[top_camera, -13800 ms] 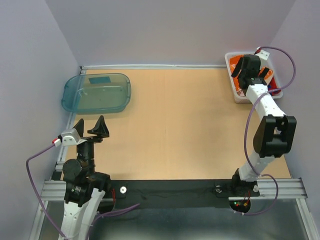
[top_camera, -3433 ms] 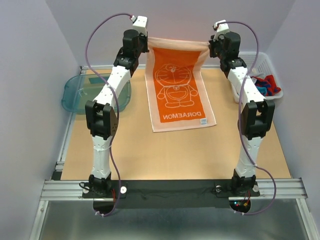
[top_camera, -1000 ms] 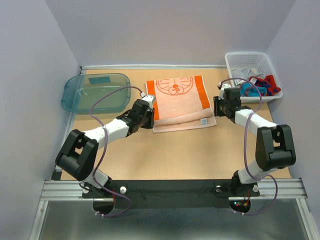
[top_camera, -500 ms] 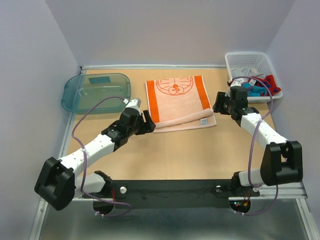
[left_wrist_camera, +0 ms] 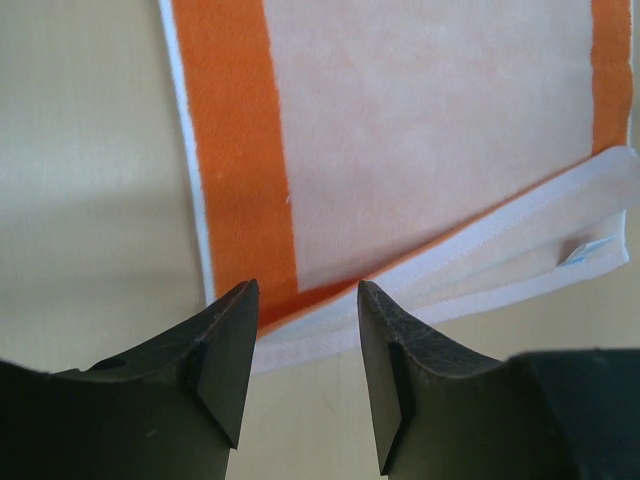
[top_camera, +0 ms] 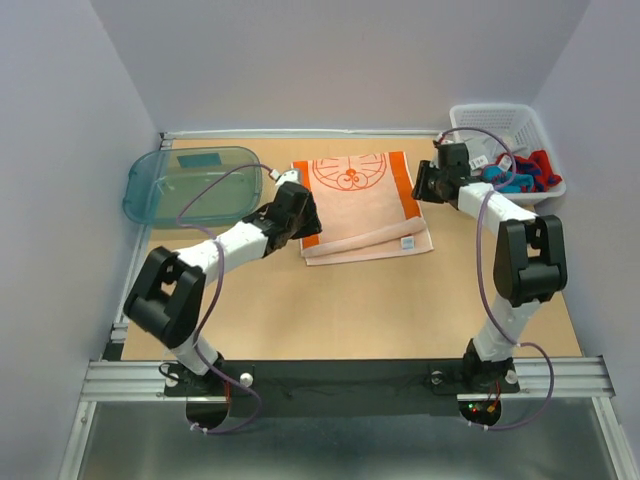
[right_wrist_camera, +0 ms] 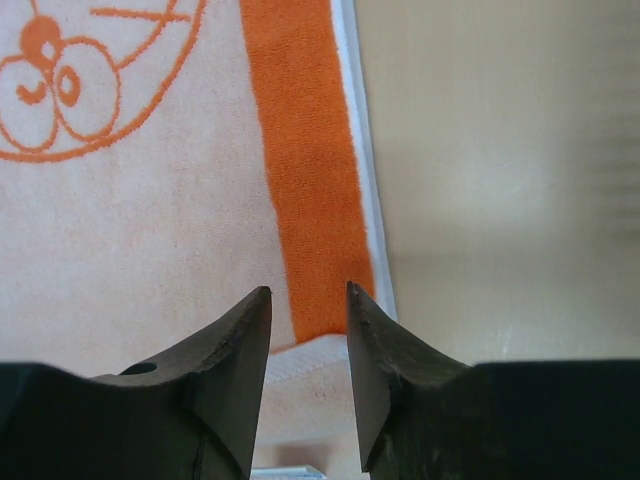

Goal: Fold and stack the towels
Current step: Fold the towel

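One pale towel (top_camera: 360,200) with an orange cartoon line pattern lies folded in half on the table, its white hem and label toward the near edge. My left gripper (top_camera: 298,216) hovers at the towel's near left corner. In the left wrist view its jaws (left_wrist_camera: 305,292) stand open above the hem of the towel (left_wrist_camera: 430,130), holding nothing. My right gripper (top_camera: 424,184) is at the towel's right edge. Its jaws (right_wrist_camera: 307,294) are open, narrowly, over the orange border of the towel (right_wrist_camera: 300,170). Red and blue towels (top_camera: 525,172) lie bunched in the basket.
The white mesh basket (top_camera: 490,112) stands at the far right corner, close behind my right arm. A translucent teal tray (top_camera: 190,190) sits at the far left, next to my left forearm. Bare wooden table (top_camera: 380,300) stretches in front of the towel.
Both grippers let go of the folded towel's edges. The left one then swung back in to the near left corner; the right one moved farther along the right edge.
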Motion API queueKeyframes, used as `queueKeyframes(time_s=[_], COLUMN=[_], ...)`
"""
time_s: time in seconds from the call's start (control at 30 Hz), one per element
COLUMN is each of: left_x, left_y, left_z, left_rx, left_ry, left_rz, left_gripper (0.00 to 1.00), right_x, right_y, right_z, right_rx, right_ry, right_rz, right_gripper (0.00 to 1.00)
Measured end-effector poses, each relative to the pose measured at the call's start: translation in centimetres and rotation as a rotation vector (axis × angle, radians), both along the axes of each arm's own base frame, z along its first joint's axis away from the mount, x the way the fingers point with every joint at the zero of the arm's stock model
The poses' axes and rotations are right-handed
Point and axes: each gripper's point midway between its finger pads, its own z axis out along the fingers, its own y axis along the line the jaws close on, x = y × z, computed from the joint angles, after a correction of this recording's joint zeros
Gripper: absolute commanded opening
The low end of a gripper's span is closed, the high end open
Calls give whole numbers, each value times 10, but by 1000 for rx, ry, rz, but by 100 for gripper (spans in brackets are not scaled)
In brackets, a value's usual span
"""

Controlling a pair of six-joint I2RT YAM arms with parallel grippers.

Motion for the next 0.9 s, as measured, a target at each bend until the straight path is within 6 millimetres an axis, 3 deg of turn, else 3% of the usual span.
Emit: queueKeyframes(time_s=[0.13,0.33,0.47,0.73,0.9], left_x=[27,43,36,14,15], left_y=[-18,-30,-28,-17,-19], left_z=[-6,-25,-46,-76,-76], left_rx=[37,88,120,135,104], left_ry=[5,33,89,167,154], left_rz=[-32,-78,-92,-85,-72], left_gripper=[52,52,51,51,51], right_x=[5,-4,-16,-20,-37], right_y=[17,43,46,39,33], right_z=[-13,-50,-69,-70,-71], right_rx=[-26,-102,-140,-177,-195], right_ry=[26,105,169,177,210], right_rz=[55,149,175,173,179], right_gripper=[41,42,42,42,42])
